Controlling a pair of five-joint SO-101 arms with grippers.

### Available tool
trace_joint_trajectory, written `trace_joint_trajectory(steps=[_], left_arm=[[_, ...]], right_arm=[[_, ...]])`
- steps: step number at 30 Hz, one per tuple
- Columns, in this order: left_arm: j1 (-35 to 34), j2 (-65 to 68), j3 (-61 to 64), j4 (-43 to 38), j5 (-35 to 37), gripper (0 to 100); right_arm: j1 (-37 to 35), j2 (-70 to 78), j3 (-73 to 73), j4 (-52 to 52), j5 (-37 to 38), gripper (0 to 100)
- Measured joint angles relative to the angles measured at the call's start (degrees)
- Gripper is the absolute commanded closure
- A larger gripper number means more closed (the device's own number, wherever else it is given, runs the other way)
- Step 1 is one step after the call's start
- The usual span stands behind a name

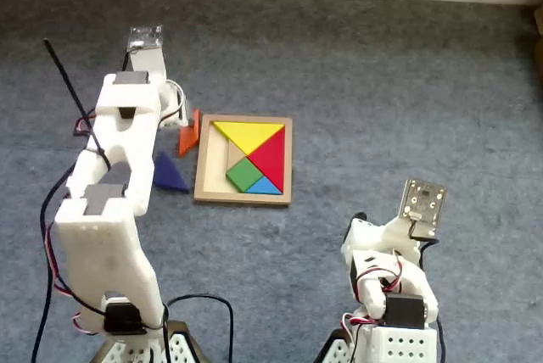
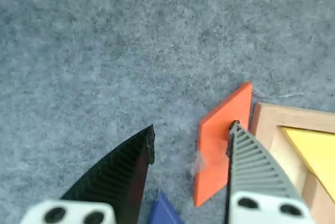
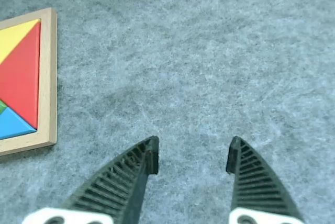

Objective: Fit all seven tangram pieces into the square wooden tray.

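Left gripper spreads wide around the orange piece, which lies by its grey finger; whether they touch is unclear. A dark blue piece sits nearer the wrist, cut off. Beyond the grey finger, the wooden tray is cropped. Right gripper is part open over carpet, well apart from the tray.
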Motion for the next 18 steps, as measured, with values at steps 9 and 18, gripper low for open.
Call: trace_joint_trajectory(steps=[9,18], left_arm=[[0.00,11.25,-18.46,11.52,0.00,77],[0.00,12.75,-22.68,16.09,0.09,76]], right_arm=[[0.00,0.00,0.00,0.00,0.00,78.2],[0.00,0.00,0.00,0.00,0.00,78.2]])
